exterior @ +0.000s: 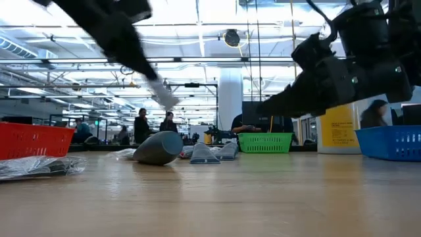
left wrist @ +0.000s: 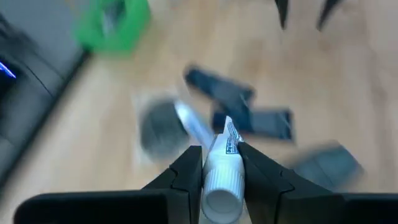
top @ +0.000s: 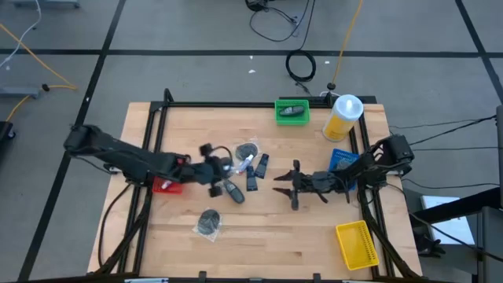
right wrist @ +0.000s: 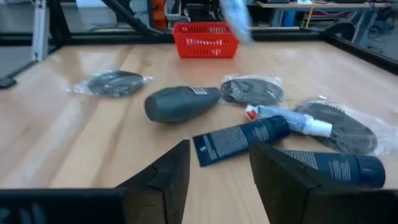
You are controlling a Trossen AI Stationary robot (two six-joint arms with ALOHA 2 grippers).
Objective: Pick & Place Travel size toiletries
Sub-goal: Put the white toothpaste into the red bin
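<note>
White-capped tube [left wrist: 221, 171] sat clamped in my left tool [left wrist: 219, 163]; my right tool [right wrist: 219, 163] gaped empty. Most toiletries [top: 253, 163] remained on the table [top: 267, 236].

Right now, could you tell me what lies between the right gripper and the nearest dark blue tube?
Only bare wood: in the right wrist view, the right gripper stands open just short of the dark blue tube, nothing between.

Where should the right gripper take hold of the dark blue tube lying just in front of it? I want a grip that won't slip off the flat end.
Grip the dark blue tube across its middle, coming down from above. It lies flat on the table, its crimped end too thin to pinch. The right gripper stands open and would need turning so its fingers straddle the tube's width.
</note>
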